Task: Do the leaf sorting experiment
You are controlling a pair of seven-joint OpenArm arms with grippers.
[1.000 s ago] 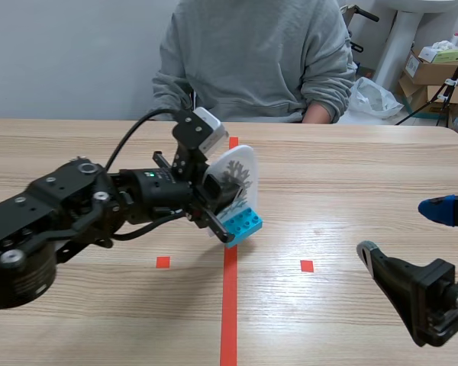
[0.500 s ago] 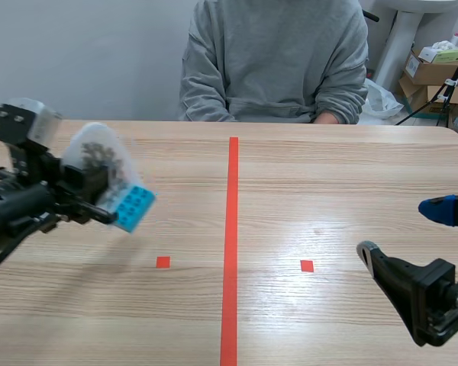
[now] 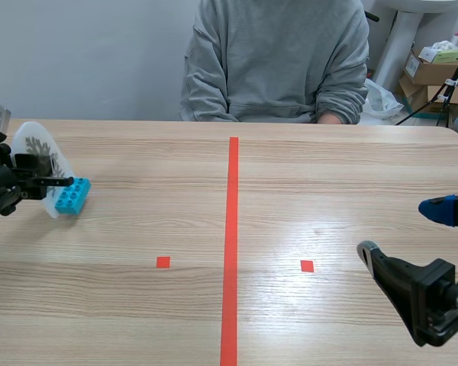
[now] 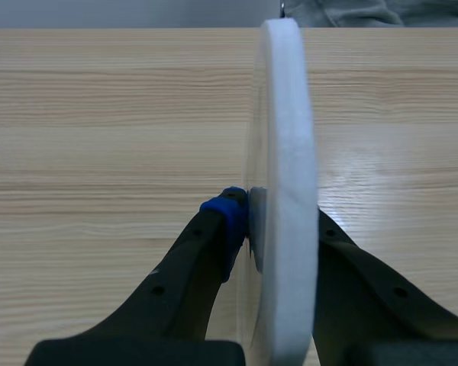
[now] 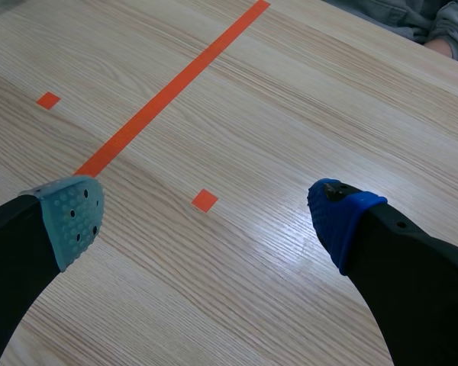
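So the left gripper (image 3: 42,181) is clamped on the leaf card (image 3: 40,149), a white oval plate with a dark leaf printed on it that stands in a blue brick (image 3: 72,196) as its base. It's way out by the left edge of the tabletop (image 3: 328,175), well apart from the orange-red tape line (image 3: 230,229) down the middle. From the left wrist view the card (image 4: 286,191) is edge-on and upright right between the two fingers, one pad (image 4: 227,217) pressed against each face, so that's a solid pinch. My guess is this is the placing step of the sort, with this leaf going to the left-hand side. I can't tell if the brick is touching the wood or hanging just above it, and it looks a bit tilted. The next move probably calls for getting the brick flat on the tabletop before the fingers let go, otherwise the card tips over. The right gripper (image 3: 399,229) sits near the right edge with its fingers spread wide, holding nothing. A person (image 3: 278,61) sits across at the far edge.
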